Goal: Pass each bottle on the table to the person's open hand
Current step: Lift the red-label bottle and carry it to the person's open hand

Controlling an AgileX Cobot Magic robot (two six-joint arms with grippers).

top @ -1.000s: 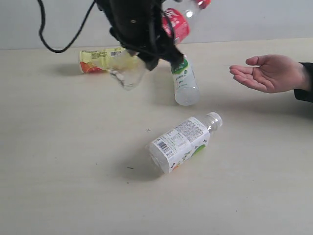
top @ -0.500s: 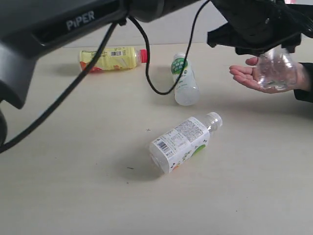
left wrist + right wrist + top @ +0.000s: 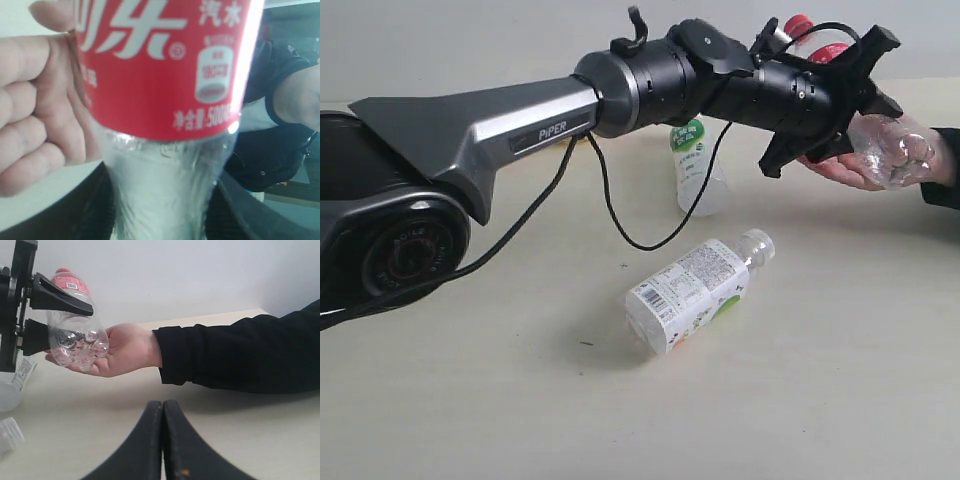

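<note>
Left arm [image 3: 520, 110]: stretched out near level, reaching across to the person's hand [image 3: 842, 170], wrist rolled so the finger rail sits tilted. Left gripper [image 3: 855, 100]: just above the hand's palm, fingers clamped on either side of the clear bottle [image 3: 888, 150], bottle base down at the palm. Right gripper [image 3: 162, 435]: held up, well short of the hand and pointing toward it, fingers pressed flat together.

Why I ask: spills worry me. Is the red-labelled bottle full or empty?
Looks empty: the red-labelled bottle, gripped by the left end effector at the person's hand, is see-through from label to base, with no liquid line.
</note>
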